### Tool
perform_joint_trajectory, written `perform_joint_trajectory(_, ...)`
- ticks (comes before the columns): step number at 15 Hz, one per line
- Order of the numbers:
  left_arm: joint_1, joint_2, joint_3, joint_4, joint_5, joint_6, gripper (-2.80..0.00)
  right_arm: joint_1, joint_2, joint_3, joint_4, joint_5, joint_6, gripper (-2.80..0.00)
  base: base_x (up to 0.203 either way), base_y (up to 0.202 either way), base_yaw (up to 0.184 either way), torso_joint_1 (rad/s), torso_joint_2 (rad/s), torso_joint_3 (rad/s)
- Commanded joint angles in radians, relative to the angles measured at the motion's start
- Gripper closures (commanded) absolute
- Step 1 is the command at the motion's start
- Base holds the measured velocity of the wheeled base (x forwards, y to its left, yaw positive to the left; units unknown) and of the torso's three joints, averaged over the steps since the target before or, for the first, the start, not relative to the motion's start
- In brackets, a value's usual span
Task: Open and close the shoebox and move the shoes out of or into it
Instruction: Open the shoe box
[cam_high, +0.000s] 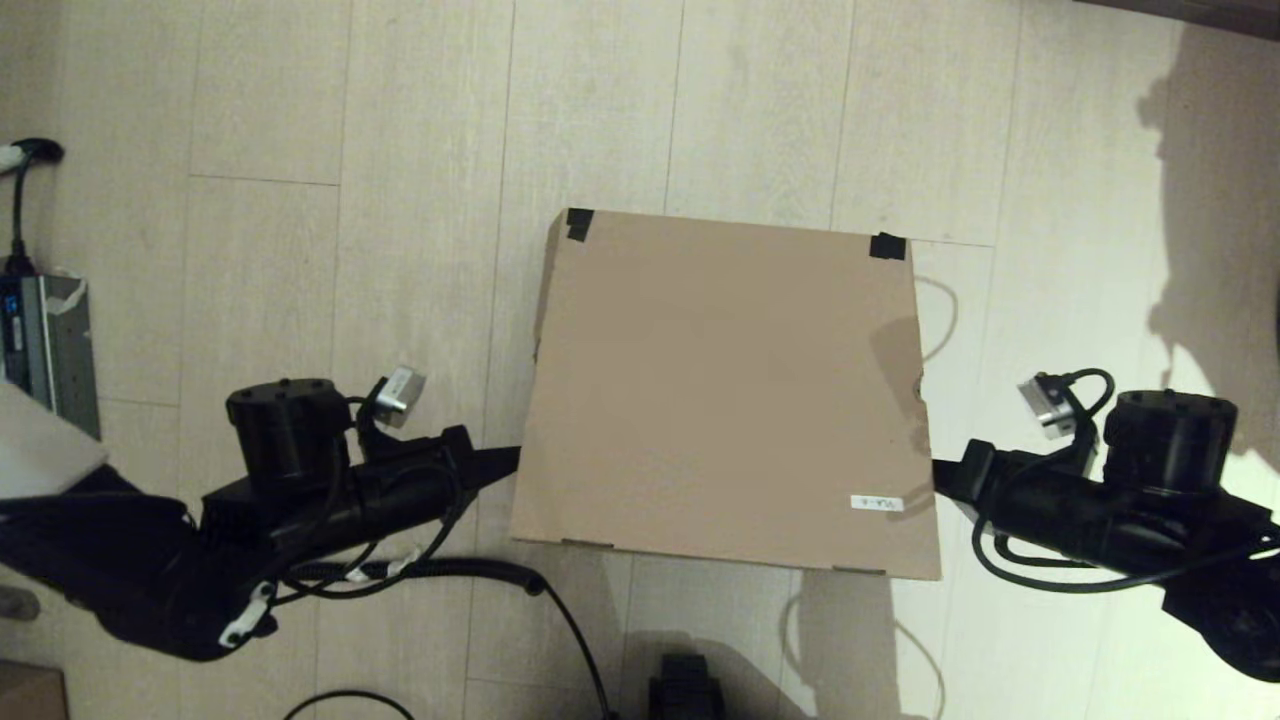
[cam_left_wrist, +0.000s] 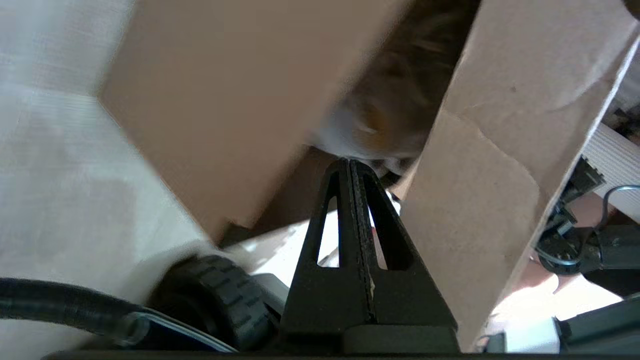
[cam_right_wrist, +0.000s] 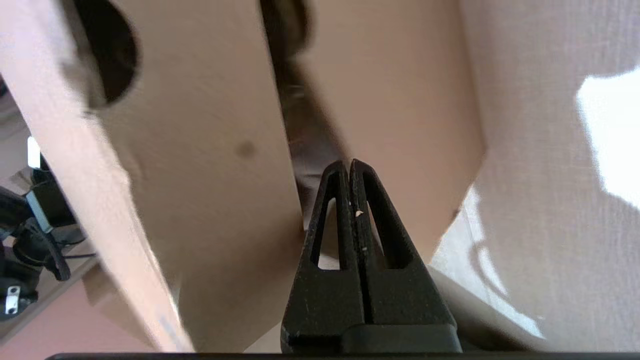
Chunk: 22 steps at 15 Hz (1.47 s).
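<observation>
The brown shoebox (cam_high: 725, 390) lies on the pale floor in the head view, with black tape at its far corners and a small white label (cam_high: 877, 503) near the front right. Its lid covers the box from above and is tilted up at the front. My left gripper (cam_high: 515, 458) is shut, its tip at the lid's left edge. My right gripper (cam_high: 935, 470) is shut at the lid's right edge. In the left wrist view the shut gripper (cam_left_wrist: 350, 161) points into the gap between lid flap (cam_left_wrist: 500, 165) and box wall (cam_left_wrist: 225, 100), where part of a white thing (cam_left_wrist: 360, 127) with a yellowish mark shows. In the right wrist view the gripper (cam_right_wrist: 348, 162) points into the same kind of gap.
A grey electronic device (cam_high: 45, 340) with cables stands at the far left. A black coiled cable (cam_high: 480, 572) runs across the floor in front of the box. A base wheel (cam_left_wrist: 215, 295) shows near the left gripper. Open floor lies beyond the box.
</observation>
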Motion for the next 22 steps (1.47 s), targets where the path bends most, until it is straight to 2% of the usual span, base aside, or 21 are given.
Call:
perform_joint_trajectory(1,-0.006,-0.076,-0.005,0.018,-0.002,-0.008,0.0,-0.001,-0.072,-0.002,0.018,0.002,0.004,0.0,0.0,0.0,0.0,0.0,0.0,0.0)
perform_joint_trajectory(6,-0.007,-0.199,-0.018,0.117,0.002,-0.017,0.0,-0.001,-0.194,-0.103,0.175,-0.002,0.032,0.0,0.0,0.0,0.0,0.0,0.0,0.0)
perform_joint_trajectory(9,-0.008,-0.261,-0.025,0.179,0.025,-0.015,0.0,-0.001,-0.212,-0.207,0.216,-0.004,0.116,0.0,0.0,0.0,0.0,0.0,0.0,0.0)
perform_joint_trajectory(12,-0.008,-0.285,-0.023,0.19,0.037,-0.016,0.0,-0.001,-0.224,-0.332,0.299,-0.004,0.196,0.0,0.0,0.0,0.0,0.0,0.0,0.0)
perform_joint_trajectory(17,-0.009,-0.304,-0.036,0.203,0.037,-0.016,0.0,-0.005,-0.188,-0.516,0.322,-0.004,0.337,0.0,0.0,0.0,0.0,0.0,0.0,0.0)
perform_joint_trajectory(20,-0.009,-0.323,-0.086,0.251,0.033,-0.017,0.0,-0.013,-0.186,-0.63,0.374,-0.004,0.432,0.0,0.0,0.0,0.0,0.0,0.0,0.0)
perform_joint_trajectory(22,-0.025,-0.315,-0.15,0.262,0.035,-0.026,0.0,-0.014,-0.21,-0.675,0.428,0.002,0.446,0.0,0.0,0.0,0.0,0.0,0.0,0.0)
